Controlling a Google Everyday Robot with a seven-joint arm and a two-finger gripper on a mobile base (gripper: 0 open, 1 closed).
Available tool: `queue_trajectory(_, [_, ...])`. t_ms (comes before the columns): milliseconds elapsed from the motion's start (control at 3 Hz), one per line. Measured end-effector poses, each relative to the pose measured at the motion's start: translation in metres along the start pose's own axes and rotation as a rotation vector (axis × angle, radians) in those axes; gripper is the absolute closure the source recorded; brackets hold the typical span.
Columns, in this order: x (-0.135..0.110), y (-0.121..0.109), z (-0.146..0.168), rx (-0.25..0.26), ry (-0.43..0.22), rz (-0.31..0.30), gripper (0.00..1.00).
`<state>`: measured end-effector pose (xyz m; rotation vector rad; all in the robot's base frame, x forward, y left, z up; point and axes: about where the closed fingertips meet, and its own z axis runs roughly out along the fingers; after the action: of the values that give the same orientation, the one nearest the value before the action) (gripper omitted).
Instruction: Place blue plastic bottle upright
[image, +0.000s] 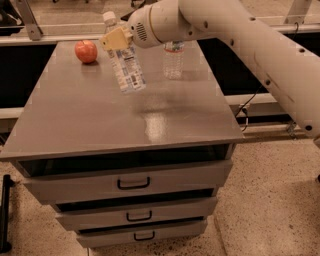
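Observation:
The blue plastic bottle (127, 65) has a white cap and a wide white and pale-blue label. It hangs nearly upright, cap up and leaning a little left, just above the grey tabletop (125, 120) near its back middle. My gripper (118, 40) is shut on the bottle's upper part, just below the cap, with tan fingers (114, 39) showing at its side. The arm reaches in from the upper right.
A slim ribbed clear bottle (173, 60) with a red-striped label stands upright right of the held bottle, partly behind the wrist. A red apple (86, 51) sits at the back left. Drawers (132, 184) are below the tabletop.

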<state>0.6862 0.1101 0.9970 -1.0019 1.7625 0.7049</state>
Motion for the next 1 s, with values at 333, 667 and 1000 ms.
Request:
queue_trajectory(333, [-0.004, 0.005, -0.008, -0.010, -0.021, -0.087, 1.00])
queue_trajectory(667, [-0.003, 0.004, -0.006, -0.010, -0.025, -0.083, 1.00])
queue_trajectory(1000, [0.003, 0.000, -0.025, -0.032, -0.062, -0.093, 1.00])
